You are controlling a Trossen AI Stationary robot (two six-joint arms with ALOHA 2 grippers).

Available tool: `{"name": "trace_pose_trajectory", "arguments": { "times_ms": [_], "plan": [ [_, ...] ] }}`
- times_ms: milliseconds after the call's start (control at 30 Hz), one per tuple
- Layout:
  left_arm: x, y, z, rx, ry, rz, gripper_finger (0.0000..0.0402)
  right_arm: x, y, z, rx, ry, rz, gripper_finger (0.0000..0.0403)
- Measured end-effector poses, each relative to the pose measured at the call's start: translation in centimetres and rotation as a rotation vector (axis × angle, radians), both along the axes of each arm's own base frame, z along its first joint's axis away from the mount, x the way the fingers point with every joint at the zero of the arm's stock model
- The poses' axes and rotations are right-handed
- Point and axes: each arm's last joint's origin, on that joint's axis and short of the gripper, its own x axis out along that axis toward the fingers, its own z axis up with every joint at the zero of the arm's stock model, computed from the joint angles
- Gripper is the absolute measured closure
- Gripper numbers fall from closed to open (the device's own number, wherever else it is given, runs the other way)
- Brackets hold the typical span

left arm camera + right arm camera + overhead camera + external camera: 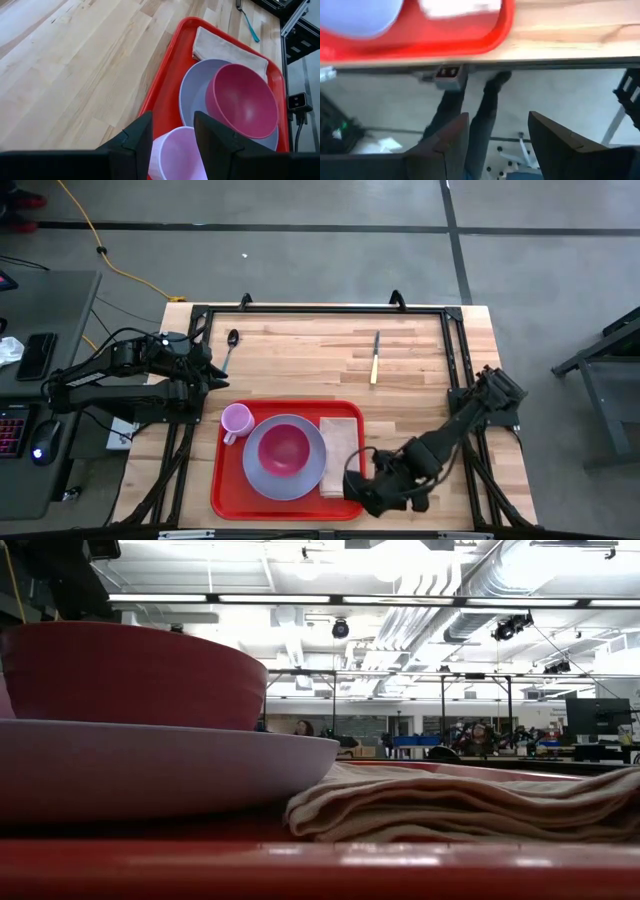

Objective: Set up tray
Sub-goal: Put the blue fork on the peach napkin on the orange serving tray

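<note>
The red tray [225, 480] lies at the table's near edge. On it stand a pink cup [236, 420], a lavender plate [300, 480] with a magenta bowl [283, 448] on it, and a folded beige napkin [340, 452] to the plate's right. A spoon [231, 345] and a knife [375, 357] lie on the wood farther back. My left gripper [218, 375] is open just beyond the tray's far left corner, and the cup [177, 155] shows past its fingers. My right gripper [358, 483] is open and empty by the tray's near right corner.
A black frame [320, 310] runs around the table's far and side edges. In the low view the bowl [130, 675], plate [150, 765] and napkin [470, 805] fill the foreground. The right wrist view looks past the tray [445, 37] and the table's near edge to the floor.
</note>
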Motion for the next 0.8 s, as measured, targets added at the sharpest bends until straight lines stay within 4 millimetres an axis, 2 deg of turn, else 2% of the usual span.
{"name": "trace_pose_trajectory", "arguments": {
  "times_ms": [100, 267, 467, 800],
  "plan": [
    [0.0, 0.0, 0.0, 0.0, 0.0, 0.0, 0.0227, -0.2, -0.5, 0.1, 0.006, 0.071, -0.016, 0.022],
    [0.0, 0.0, 0.0, 0.0, 0.0, 0.0, 0.0227, -0.7, -1.1, 2.3, -0.032, 0.126, -0.035, 0.022],
    [0.0, 0.0, 0.0, 0.0, 0.001, 0.0, 0.0227, -1.6, -1.5, 4.4, -0.052, 0.311, -0.053, 0.022],
    [0.0, 0.0, 0.0, 0.002, 0.001, 0.003, 0.0227, -1.7, -1.1, 1.7, -0.106, 0.406, -0.072, 0.022]
  ]
}}
